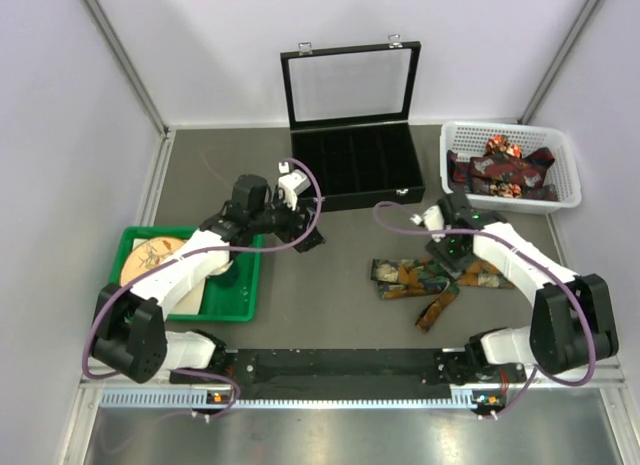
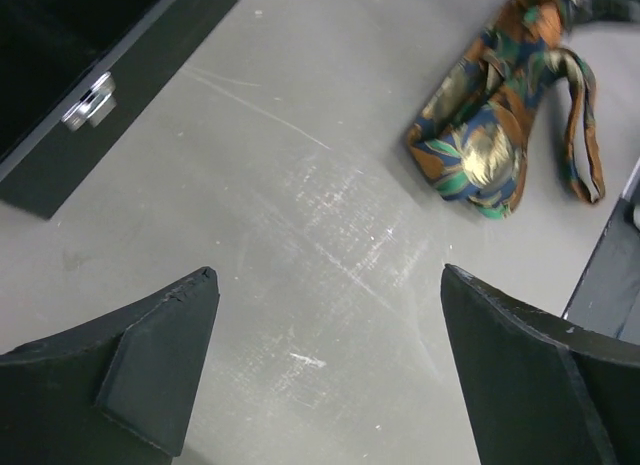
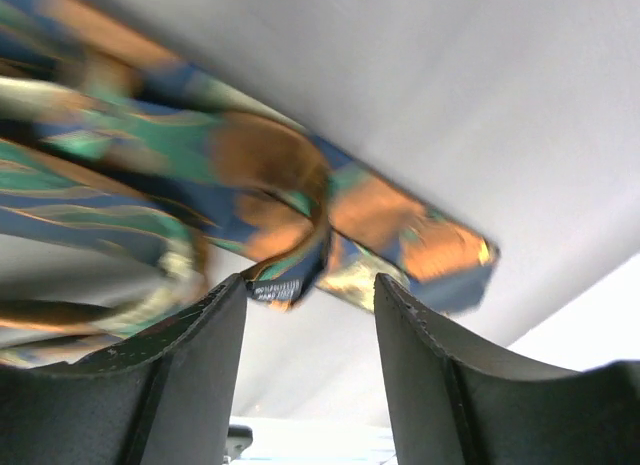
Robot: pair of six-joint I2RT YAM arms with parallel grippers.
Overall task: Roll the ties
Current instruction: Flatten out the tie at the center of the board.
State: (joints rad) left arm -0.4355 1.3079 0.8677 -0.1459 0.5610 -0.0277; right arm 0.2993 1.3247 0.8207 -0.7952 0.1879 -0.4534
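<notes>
The left gripper (image 2: 328, 273) is hanging over bare grey tabletop (image 2: 300, 185) with its two black fingers (image 2: 150, 365) spread wide and nothing between them. In the overhead view this left gripper (image 1: 312, 237) is sitting just near of the open black rectangular case with a clear-panelled lid (image 1: 350, 165), whose front corner and metal latch (image 2: 90, 100) are showing at the far left of the left wrist view.

The right gripper (image 3: 310, 283) is pointing down at a long fabric necktie patterned in orange, brown, green and dark blue (image 3: 270, 185). Its fingers (image 3: 190, 375) are standing a moderate gap apart and gripping nothing, and a folded edge of the tie is lying right at the left fingertip. That view is blurred, so I cannot tell whether the tips are touching the cloth.

From above, the right gripper (image 1: 447, 257) is hovering over the far edge of this necktie (image 1: 425, 280), which is lying loosely folded on the table, right of centre and well apart from the left gripper.

More patterned ties (image 1: 500, 170) are lying piled in a white slotted plastic basket (image 1: 560, 145) at the far right, beside the case. A green plastic tray (image 1: 245, 285) holding a round tan disc (image 1: 150, 255) is sitting at the near left under the left arm.
</notes>
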